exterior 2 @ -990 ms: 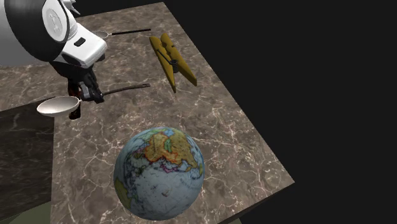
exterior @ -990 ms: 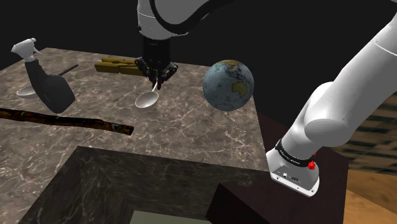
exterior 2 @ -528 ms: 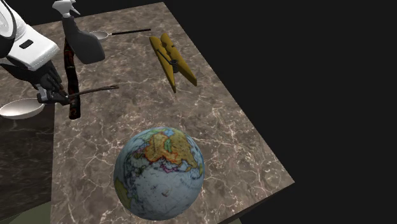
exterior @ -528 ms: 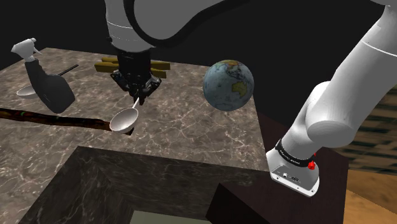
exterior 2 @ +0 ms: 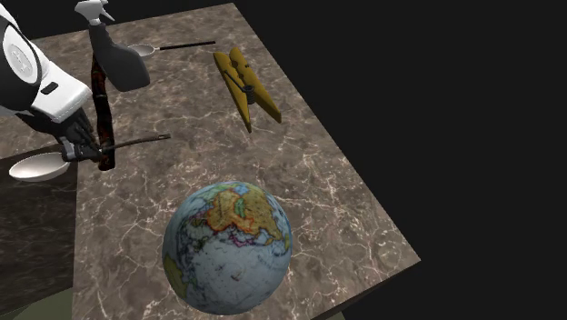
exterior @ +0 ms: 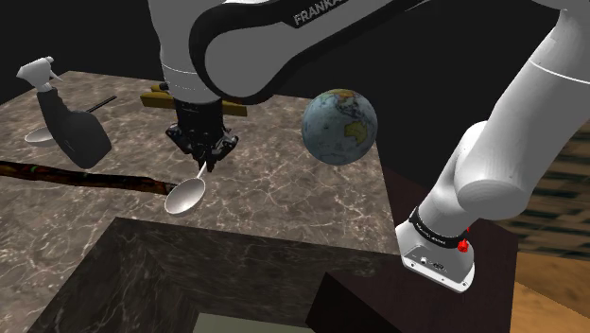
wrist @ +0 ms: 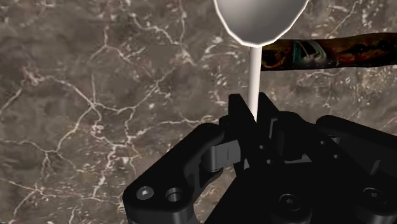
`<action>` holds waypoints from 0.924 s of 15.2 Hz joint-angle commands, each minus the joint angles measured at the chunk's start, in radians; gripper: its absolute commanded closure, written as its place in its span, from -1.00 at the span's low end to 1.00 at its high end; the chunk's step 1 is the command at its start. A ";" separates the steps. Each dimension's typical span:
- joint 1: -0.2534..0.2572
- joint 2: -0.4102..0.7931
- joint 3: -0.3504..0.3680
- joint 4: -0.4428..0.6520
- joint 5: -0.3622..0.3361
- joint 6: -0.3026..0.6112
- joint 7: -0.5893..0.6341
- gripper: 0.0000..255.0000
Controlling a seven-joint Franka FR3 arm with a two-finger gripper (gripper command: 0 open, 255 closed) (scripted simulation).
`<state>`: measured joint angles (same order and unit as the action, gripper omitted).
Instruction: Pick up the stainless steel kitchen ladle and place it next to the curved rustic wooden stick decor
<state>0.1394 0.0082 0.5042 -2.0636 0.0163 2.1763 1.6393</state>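
Nearest me, by the marble counter's front edge, the ladle hung bowl-down from the black gripper, which was pinched tight on the thin handle; it looked not yet set down. In the last second the arm had swung it over from mid-counter; the final half-second added only a small shift and a slight drop. The wrist view had the pale bowl just beyond the end of the dark curved stick; from the second exterior view the handle crossed the stick's near end and the bowl seemed to lie past the counter's edge, though I could not tell for certain. Judgement: transport essentially done, lowering and release remaining; if the bowl did overhang, the ladle might tip off once let go, so a nudge inward seemed prudent. Just behind the stick stood the grey spray bottle, untouched, with a second spoon beside it; the globe stood well clear; farthest back lay the yellow clothespin, unmoved.
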 commanded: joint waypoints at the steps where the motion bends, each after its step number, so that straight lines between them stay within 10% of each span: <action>1: 0.001 0.011 0.001 -0.016 -0.006 0.026 0.004 1.00; 14: 0.007 0.085 -0.001 -0.089 -0.055 0.164 0.037 1.00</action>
<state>0.1469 0.0907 0.5039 -2.1517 -0.0371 2.3365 1.6756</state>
